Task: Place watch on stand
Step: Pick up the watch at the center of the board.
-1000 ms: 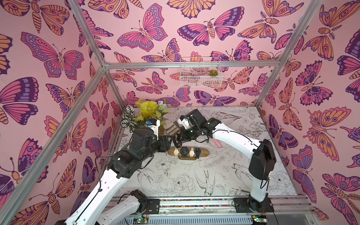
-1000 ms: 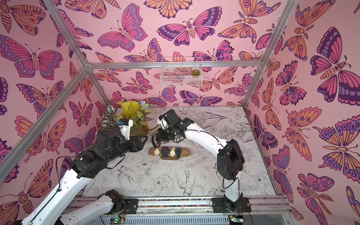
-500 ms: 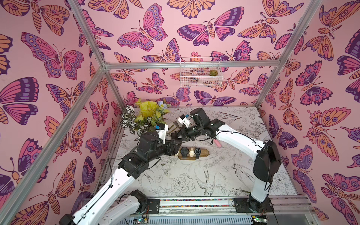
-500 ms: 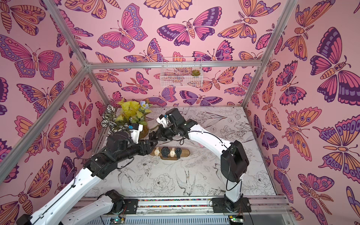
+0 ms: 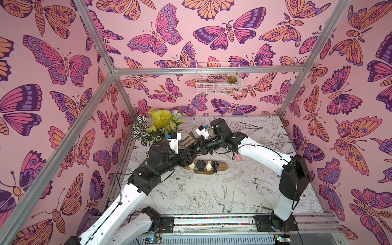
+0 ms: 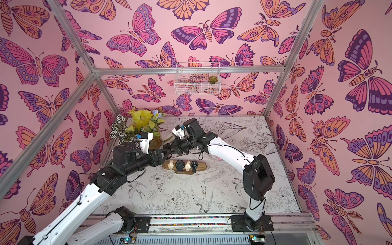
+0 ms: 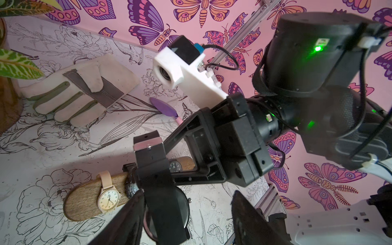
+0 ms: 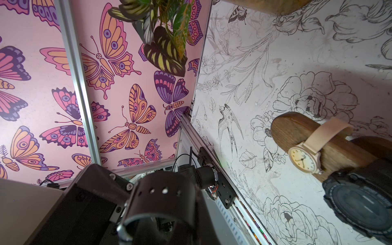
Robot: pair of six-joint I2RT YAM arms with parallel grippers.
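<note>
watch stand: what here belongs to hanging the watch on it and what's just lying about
Job: held black watch, stand.
Lying about: glove, potted plant, small purple tool, wire basket, four watches already hung.

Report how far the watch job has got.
Done: four watches sit on the stand. In hand: the right gripper is shut on a dark-strapped watch, held near the stand's end between the open fingers of the left gripper. Left: that watch is not on the bar yet.
</note>
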